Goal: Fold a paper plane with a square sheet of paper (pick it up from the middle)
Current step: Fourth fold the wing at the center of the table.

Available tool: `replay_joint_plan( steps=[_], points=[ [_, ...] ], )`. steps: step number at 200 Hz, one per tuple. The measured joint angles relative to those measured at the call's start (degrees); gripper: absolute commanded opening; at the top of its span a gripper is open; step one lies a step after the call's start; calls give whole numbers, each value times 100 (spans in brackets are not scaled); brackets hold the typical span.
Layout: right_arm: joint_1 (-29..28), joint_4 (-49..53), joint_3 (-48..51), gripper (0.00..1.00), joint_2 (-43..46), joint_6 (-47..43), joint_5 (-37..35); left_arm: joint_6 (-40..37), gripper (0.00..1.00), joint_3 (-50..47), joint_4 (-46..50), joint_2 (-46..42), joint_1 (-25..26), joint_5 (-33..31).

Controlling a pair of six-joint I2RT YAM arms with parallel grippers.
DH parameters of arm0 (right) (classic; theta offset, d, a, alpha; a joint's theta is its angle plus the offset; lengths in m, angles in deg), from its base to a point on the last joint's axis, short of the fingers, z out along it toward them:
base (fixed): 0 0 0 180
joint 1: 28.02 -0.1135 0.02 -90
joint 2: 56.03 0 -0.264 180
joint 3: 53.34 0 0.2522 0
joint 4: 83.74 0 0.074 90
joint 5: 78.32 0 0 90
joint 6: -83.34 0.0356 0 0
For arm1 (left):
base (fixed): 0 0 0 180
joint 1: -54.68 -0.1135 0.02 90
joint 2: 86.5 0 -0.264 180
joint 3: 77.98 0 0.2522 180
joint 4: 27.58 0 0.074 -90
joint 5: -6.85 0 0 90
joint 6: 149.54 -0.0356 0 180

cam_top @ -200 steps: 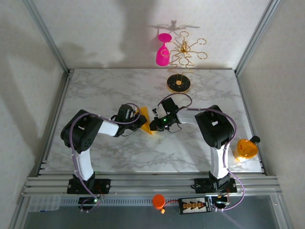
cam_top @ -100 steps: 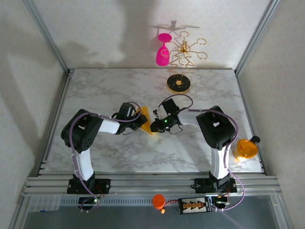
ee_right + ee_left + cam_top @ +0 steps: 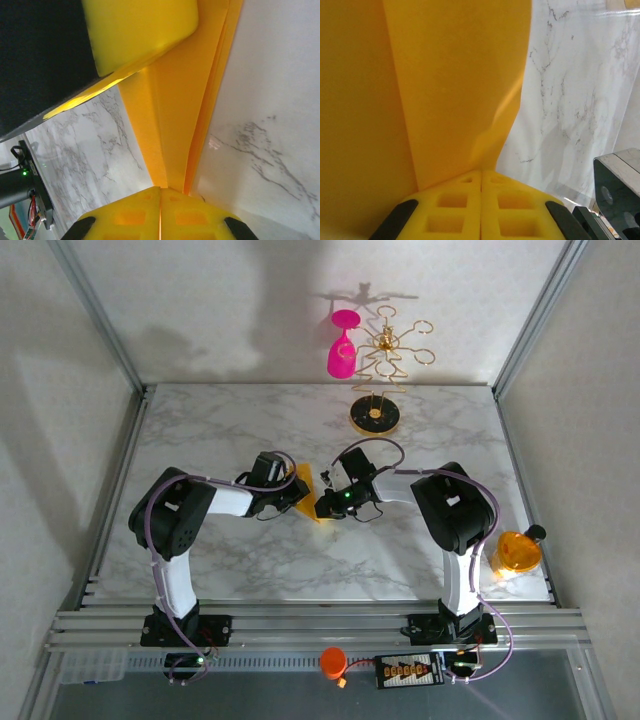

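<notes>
Sheet of paper (image 3: 309, 504) is mid-table, on the near side of the gold stand (image 3: 375, 416) & a bit to its left in the top view, caught betw. the two arms. Can't tell if its low edge touches the marble. Left gripper (image 3: 481, 176): yellow pads pressed together w/ the paper pinched in the seam. From there it rises as a broad panel w/ one long straight crease, and the free edge bows in a soft curve. Right gripper (image 3: 160, 194): also clamped, fingers together on a stack of several plies whose folded edges fan slightly apart above the pinch. Handling, as I judge it: v. light, thin, floppy, w/ no stiffness of its own except along creases, so that bowed edge says it buckles under almost no load. Plies prob. slide over each other, and smooth pads may let a single ply creep out. Fragile too: if the arms pull apart or twist against each other it likely tears or picks up a stray crease, which spoils the fold lines. Best hold is on the creased, multi-ply part near the centre line, where it's stiffest, not on a loose single flap. Keep both pinches near each other so the span betw. them can't sag. Light squeeze is enough, and moves should be slow & parallel.
</notes>
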Motion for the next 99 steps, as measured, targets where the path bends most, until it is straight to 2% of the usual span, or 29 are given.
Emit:
replay_joint_plan(
  steps=[46, 99],
  points=[
    [-2, -96, 26, 10, 269, 76, -20, 2, 6, 24, 55, 4, 0, 0],
    [-92, -136, -72, 9, 136, 168, -151, 22, 6, 48, 94, 11, 0, 2]
  ],
)
